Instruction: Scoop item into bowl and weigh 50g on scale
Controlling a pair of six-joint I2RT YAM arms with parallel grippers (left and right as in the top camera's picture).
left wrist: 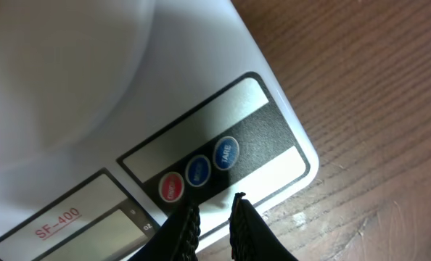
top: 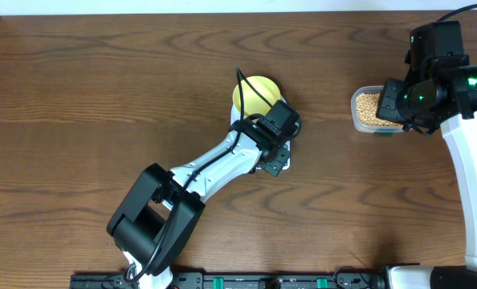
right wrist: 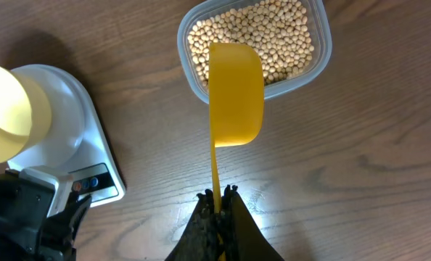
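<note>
From above, the left gripper (top: 274,157) is hanging over the middle of the table, just below the pale-yellow bowl (top: 254,94). On the right side, the right gripper (top: 388,101) is staying next to the clear tub (top: 357,112), and the beans (top: 368,107) are lying inside this tub.

In the left wrist view, the two fingers (left wrist: 189,226) are standing narrow, with only a small gap and nothing between them. Their tips are hovering just beside the red button (left wrist: 171,188) and the blue buttons (left wrist: 212,162) of the white scale (left wrist: 230,43).

In the right wrist view, the right gripper is pinching the thin handle of the yellow scoop (right wrist: 236,94). The cup of the scoop is reaching over the near rim of the tub of beans. At the left, the bowl is sitting on the scale
</note>
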